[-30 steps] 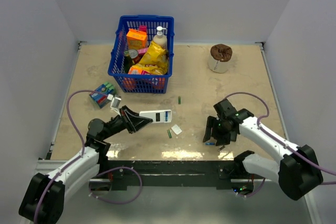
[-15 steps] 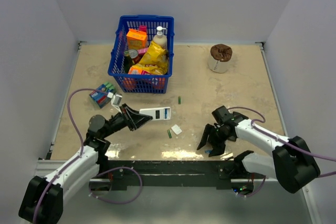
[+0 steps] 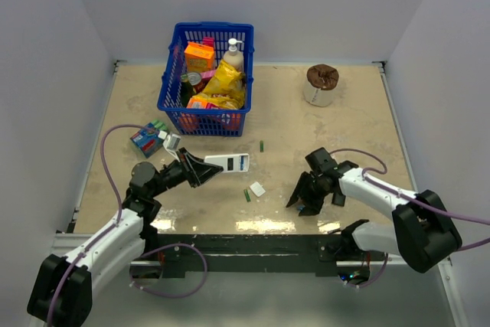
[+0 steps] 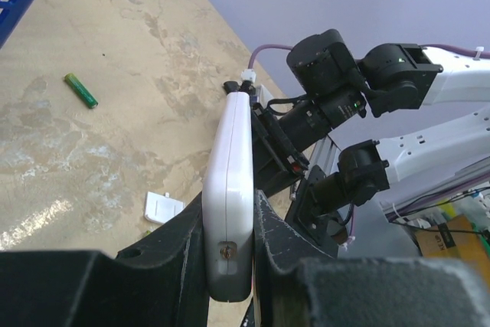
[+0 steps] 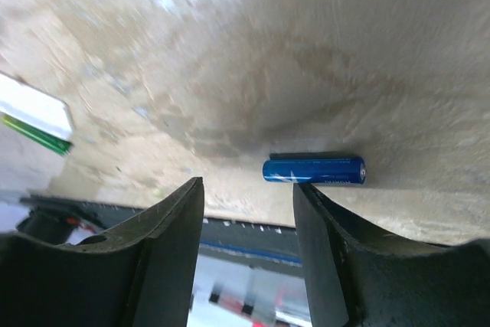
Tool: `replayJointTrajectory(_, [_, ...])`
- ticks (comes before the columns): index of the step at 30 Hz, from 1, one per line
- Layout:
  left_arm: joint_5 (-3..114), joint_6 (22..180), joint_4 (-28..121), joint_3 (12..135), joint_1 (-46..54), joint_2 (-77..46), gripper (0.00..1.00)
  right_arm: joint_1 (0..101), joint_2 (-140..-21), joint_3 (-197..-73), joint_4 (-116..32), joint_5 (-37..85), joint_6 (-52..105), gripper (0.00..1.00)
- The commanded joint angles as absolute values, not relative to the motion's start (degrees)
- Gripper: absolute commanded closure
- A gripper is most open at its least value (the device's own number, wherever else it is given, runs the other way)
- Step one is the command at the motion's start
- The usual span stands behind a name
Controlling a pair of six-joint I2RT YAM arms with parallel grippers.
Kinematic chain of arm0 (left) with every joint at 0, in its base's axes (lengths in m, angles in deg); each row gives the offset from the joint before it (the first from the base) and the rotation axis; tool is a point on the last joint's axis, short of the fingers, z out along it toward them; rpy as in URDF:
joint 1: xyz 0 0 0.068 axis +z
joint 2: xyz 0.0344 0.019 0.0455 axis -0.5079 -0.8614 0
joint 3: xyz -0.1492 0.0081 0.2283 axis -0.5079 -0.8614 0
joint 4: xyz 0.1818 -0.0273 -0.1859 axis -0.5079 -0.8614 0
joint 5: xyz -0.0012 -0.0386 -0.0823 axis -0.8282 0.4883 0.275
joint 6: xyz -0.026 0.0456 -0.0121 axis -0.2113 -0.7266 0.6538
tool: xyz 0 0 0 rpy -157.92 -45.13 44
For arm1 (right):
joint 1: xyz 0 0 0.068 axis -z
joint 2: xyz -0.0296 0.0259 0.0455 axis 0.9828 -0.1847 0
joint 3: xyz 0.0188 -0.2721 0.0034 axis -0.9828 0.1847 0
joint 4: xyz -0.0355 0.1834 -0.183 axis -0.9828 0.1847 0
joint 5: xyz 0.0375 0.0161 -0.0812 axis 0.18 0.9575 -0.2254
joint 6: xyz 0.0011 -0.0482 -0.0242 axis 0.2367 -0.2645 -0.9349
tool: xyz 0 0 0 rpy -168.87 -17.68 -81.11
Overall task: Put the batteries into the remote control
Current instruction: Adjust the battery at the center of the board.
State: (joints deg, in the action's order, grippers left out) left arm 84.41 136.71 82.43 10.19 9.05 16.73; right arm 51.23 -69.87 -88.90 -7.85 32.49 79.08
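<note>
The left pincer [image 3: 201,170] is clamped shut on one end of the white remote control [image 3: 230,164] and holds it off the table [image 3: 344,128], the free end jutting out past its fingertips. In the left wrist view the remote stands on edge between the jaws, so its battery bay cannot be read there. Whether any cell already sits inside cannot be told.

The right pincer [image 5: 249,189] hangs low over the table's near edge with its jaws apart and nothing between them. A blue battery [image 5: 314,170] lies flat just beyond its fingertips. It sits mostly ahead of one finger, not squarely in the gap.

A small white cover piece [image 3: 258,188] rests on the table between the two pincers, beside a green battery [image 3: 247,195]. Another green battery [image 3: 262,145] lies farther out, beyond the remote's free end.

By the look of it the task is at an early stage. The remote is in hand and the cover seems to be off, but no battery is gripped. Picking up, aligning and seating the cells all appear to remain.
</note>
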Motion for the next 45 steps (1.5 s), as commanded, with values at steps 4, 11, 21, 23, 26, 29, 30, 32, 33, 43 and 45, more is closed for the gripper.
replayJointTrajectory(4, [84.95,134.21,82.86,12.92,8.73,17.83,1.00,51.32,-72.21,-92.21,-14.72,17.85,81.89,0.47])
replayJointTrajectory(11, [85.30,133.50,81.28,13.28,8.46,18.79,1.00,51.23,-75.20,-99.05,-15.79,16.79,75.14,0.47])
replayJointTrajectory(21, [84.86,132.54,81.01,13.19,8.38,20.02,1.00,51.32,-80.64,-114.98,7.49,7.13,55.35,0.36])
replayJointTrajectory(23, [84.95,132.53,80.84,13.28,8.29,20.46,1.00,51.40,-82.58,-114.63,7.68,5.72,54.91,0.29])
replayJointTrajectory(26, [85.39,132.18,80.40,13.36,8.29,21.16,1.00,52.81,-84.60,-114.27,7.77,3.00,53.07,0.25])
replayJointTrajectory(29, [85.83,131.57,79.52,13.63,8.29,21.87,1.00,56.05,-85.57,-114.19,7.77,0.81,49.29,0.23])
replayJointTrajectory(30, [85.83,131.39,79.17,13.80,8.29,22.04,1.00,57.02,-85.66,-114.19,7.25,0.62,46.58,0.23])
replayJointTrajectory(32, [86.00,131.04,78.81,13.89,8.29,22.13,1.00,59.39,-86.35,-114.27,6.89,2.10,44.37,0.22])
replayJointTrajectory(33, [85.92,130.95,78.90,13.89,8.29,22.22,1.00,60.53,-86.62,-114.36,5.59,4.29,42.44,0.23])
replayJointTrajectory(43, [86.00,129.37,77.06,15.03,7.67,22.22,1.00,61.34,-94.96,-114.63,0.56,11.86,38.47,0.33])
replayJointTrajectory(45, [86.00,129.37,76.79,15.12,7.67,22.31,1.00,61.34,-95.76,-114.54,0.30,11.78,38.38,0.39])
